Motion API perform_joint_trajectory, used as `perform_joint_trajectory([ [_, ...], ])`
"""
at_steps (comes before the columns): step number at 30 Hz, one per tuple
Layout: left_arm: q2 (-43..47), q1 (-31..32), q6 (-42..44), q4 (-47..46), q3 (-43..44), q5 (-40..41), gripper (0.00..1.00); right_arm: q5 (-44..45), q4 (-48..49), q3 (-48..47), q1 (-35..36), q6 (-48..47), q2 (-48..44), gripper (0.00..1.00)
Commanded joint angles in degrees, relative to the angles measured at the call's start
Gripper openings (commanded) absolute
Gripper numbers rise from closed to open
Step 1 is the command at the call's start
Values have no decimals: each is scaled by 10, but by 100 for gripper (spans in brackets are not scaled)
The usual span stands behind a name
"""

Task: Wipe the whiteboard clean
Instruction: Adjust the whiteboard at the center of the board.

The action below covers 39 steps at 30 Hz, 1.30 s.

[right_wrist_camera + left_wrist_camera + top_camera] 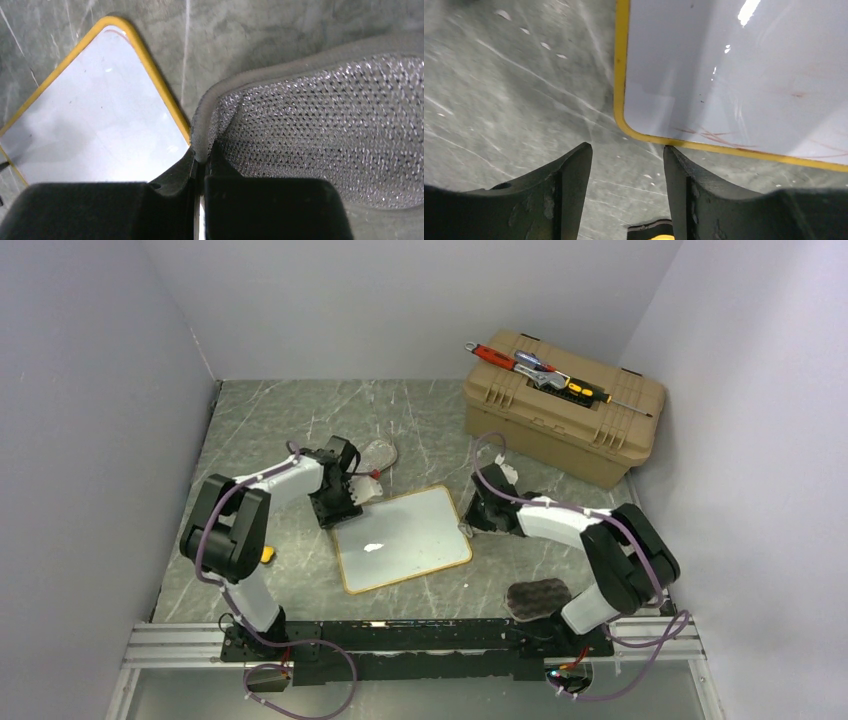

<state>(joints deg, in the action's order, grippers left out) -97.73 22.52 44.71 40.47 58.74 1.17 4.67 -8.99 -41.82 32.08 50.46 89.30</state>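
The whiteboard (405, 535), yellow-framed, lies flat in the middle of the table and looks nearly clean. Faint reddish streaks show near its edge in the left wrist view (724, 75). My left gripper (350, 498) is at the board's far left corner; it is open and empty (626, 150), just off the yellow frame. My right gripper (478, 518) is at the board's right edge. In the right wrist view it (202, 157) is shut on the rim of a grey mesh pad (320, 120) lying beside the board's corner (95, 125).
A tan toolbox (562, 408) with hand tools on its lid stands at the back right. A grey oval pad (378, 453) lies behind the left gripper. A dark mesh pad (538, 597) sits by the right arm's base. A small yellow object (267, 554) lies by the left arm.
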Motion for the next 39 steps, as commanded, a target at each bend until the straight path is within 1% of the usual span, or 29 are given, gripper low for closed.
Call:
perform_joint_trajectory([
  [1,-38,19,-33,-77,54,-58,60,-24,-73,100,54,50,-28,0],
  [5,-74,38,-43,-76,85,-67,59,-15,-92,131,125,105,-83,0],
  [9,-103,52,-48,-79,112,-75,58,2,-139,110,191,135,-94,0],
  [12,-118,56,-51,-76,141,-79,59,31,-202,67,193,117,-107,0],
  [16,-131,57,-39,-62,185,-92,59,80,-297,-15,179,59,-133,0],
  [20,-138,49,-45,6,255,-89,61,128,-368,-106,143,-22,-132,0],
  [22,-111,30,-51,24,264,-110,62,117,-356,-128,100,-58,-129,0],
  [24,-86,7,-59,55,276,-125,62,91,-325,-140,56,-91,-118,0],
  [27,-47,-34,-67,119,290,-162,63,70,-292,-172,19,-125,-64,0],
  [29,-11,-54,-66,158,264,-191,63,73,-278,-191,9,-140,-17,0],
  [30,13,-61,-58,165,220,-209,63,79,-271,-196,7,-145,4,0],
  [31,38,-62,-47,160,190,-210,63,81,-263,-196,3,-149,21,0],
  [32,64,-63,-35,147,125,-213,63,79,-252,-194,0,-152,34,0],
  [35,123,-56,-2,121,9,-225,63,77,-218,-181,-8,-154,59,0],
  [37,147,-42,16,104,-39,-214,62,71,-202,-173,-11,-152,68,0],
  [39,160,-25,24,84,-66,-199,60,68,-195,-172,-12,-149,77,0],
])
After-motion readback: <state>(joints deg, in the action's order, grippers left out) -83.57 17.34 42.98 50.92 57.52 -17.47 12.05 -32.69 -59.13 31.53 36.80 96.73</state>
